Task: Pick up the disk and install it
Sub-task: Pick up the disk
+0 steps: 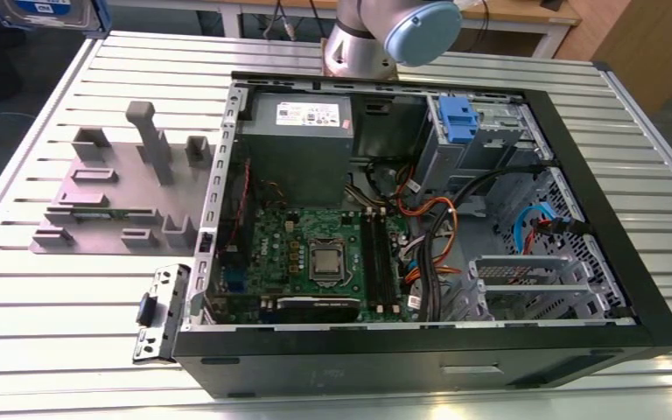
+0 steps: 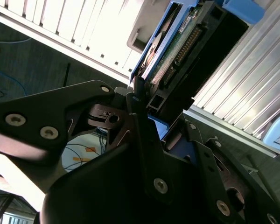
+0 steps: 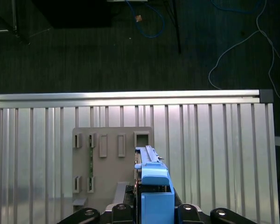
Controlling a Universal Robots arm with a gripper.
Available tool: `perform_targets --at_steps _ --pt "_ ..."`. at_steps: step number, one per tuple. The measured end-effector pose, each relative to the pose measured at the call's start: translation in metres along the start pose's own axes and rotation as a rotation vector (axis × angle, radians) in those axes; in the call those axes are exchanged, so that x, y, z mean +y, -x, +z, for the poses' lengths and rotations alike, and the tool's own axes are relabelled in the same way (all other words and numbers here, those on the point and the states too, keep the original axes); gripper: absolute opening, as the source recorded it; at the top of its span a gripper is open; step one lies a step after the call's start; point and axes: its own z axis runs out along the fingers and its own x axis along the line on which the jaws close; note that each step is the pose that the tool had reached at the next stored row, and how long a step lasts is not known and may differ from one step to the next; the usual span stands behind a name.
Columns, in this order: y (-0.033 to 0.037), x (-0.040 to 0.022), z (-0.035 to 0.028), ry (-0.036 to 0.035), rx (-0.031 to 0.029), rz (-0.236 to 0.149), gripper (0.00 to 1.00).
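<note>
**Operator:** Disk (image 1: pixel 46 15) condition, exterior view?
**Technician:** Cropped at the picture's upper edge; part of its flat face is cut off. The arm (image 1: pixel 374 39) is cropped at the same edge.
**Operator:** First wrist view?
**Technician:** Disk stands edge-on, flat faces hidden. The gripper (image 3: pixel 154 212) is cut off at the frame edge.

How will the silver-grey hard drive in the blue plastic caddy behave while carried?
The silver-grey hard drive looks a rigid metal slab, so probably stiff and dense. Its bare green circuit board suggests fragility. The pincer grips smooth plastic; slipping seems possible.
</note>
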Motion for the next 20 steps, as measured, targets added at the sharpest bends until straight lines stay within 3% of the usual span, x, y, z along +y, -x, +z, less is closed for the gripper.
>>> perform_targets --at_steps 20 --pt "0.0004 -0.0109 -0.0003 0.0001 0.0000 0.000 0.36"
